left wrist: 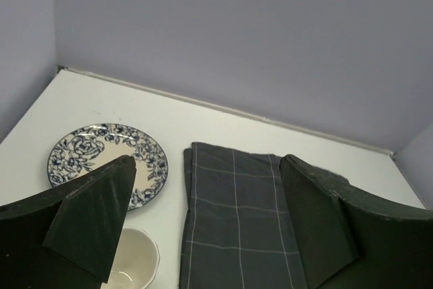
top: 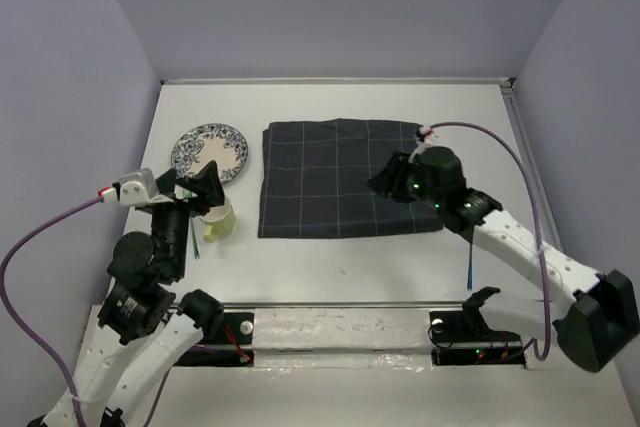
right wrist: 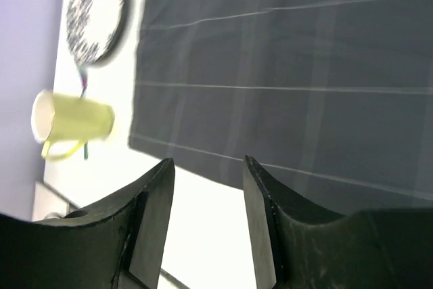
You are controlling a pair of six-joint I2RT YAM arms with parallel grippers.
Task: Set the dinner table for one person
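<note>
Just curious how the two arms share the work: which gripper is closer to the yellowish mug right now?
Left. The left gripper hangs right by the mug; the right gripper is far across, over the dark cloth's right edge.

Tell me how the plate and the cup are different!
The plate is flat and wide; the cup is taller and narrower. The plate has blue flower patterns; the cup is plain yellow-green. The cup has a handle; the plate has none. Both sit on the white table, left of the dark cloth.
</note>
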